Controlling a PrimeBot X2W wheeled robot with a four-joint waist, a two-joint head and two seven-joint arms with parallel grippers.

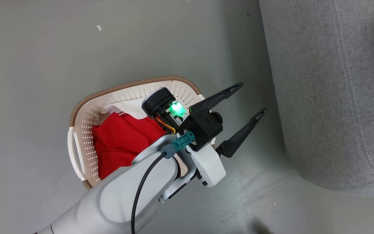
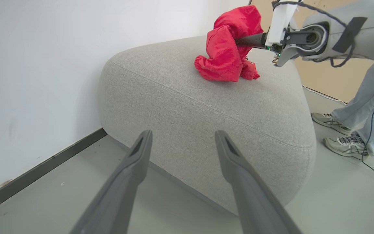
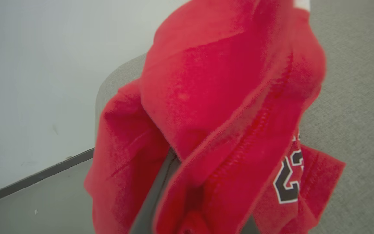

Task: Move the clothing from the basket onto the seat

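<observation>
Closest to me is the red garment point(image 3: 226, 97), bunched up and clamped in my right hand point(image 2: 243, 41), whose fingers are pressed together on a fold. It hangs over the top of the grey seat point(image 2: 206, 107), and its lower end touches the cushion. I judge this to be the moment of putting down. I should lower more cloth, well in from the rounded edge, then let go and pull straight back so that nothing snags. The garment's long axis runs roughly up and down, with the cuff end pointing down at the seat. The basket point(image 1: 86, 113) stands on the floor near the seat, with more red clothing point(image 1: 122, 139) inside. My left hand point(image 1: 252, 97) hovers by its rim on the seat side, fingers wide apart and empty.
</observation>
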